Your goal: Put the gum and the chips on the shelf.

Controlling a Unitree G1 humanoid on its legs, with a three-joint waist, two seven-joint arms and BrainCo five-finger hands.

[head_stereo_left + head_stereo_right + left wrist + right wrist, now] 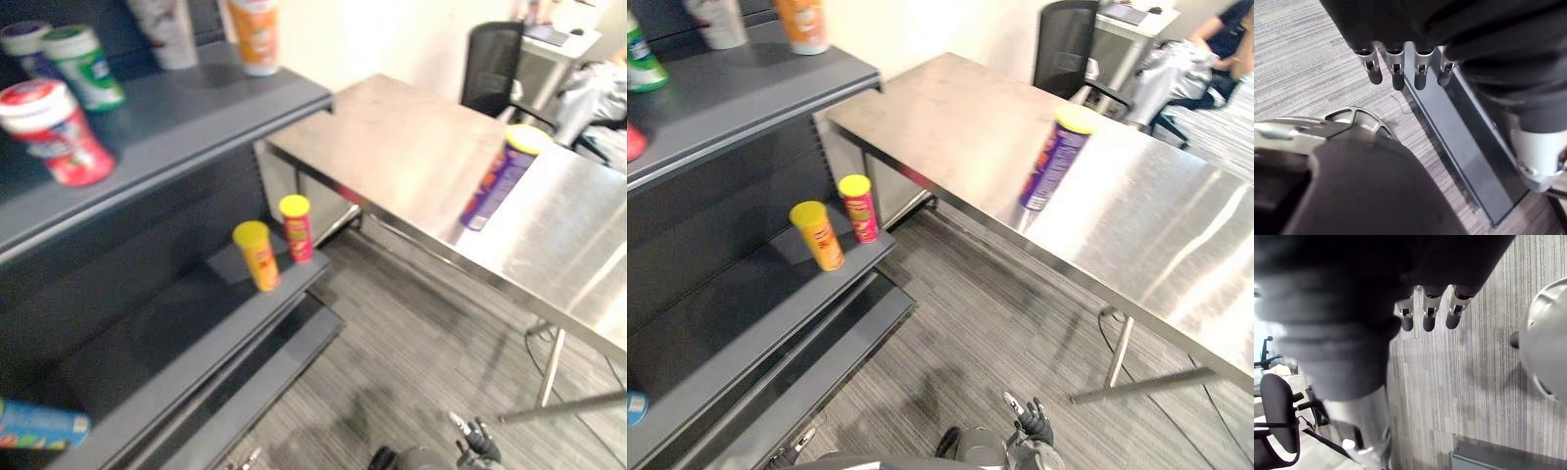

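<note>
A purple chips can (500, 176) with a yellow lid stands on the steel table (411, 137), near its front edge. On the grey shelf unit (196, 108) to the left, a red gum jar (54, 132) and a green gum jar (83, 64) stand on the top board. A yellow can (257, 255) and a red can (296, 227) stand on the middle board. My right hand (1031, 421) and left hand (798, 443) hang low over the floor, far from the can. Both hold nothing, with fingers (1396, 68) (1430, 316) relaxed.
A white container (165, 29) and an orange one (257, 34) stand at the back of the top board. A blue can (39, 423) lies on the middle board at left. A black office chair (493, 64) and a seated person (1225, 29) are behind the table. Grey carpet (411, 362) lies between shelf and table.
</note>
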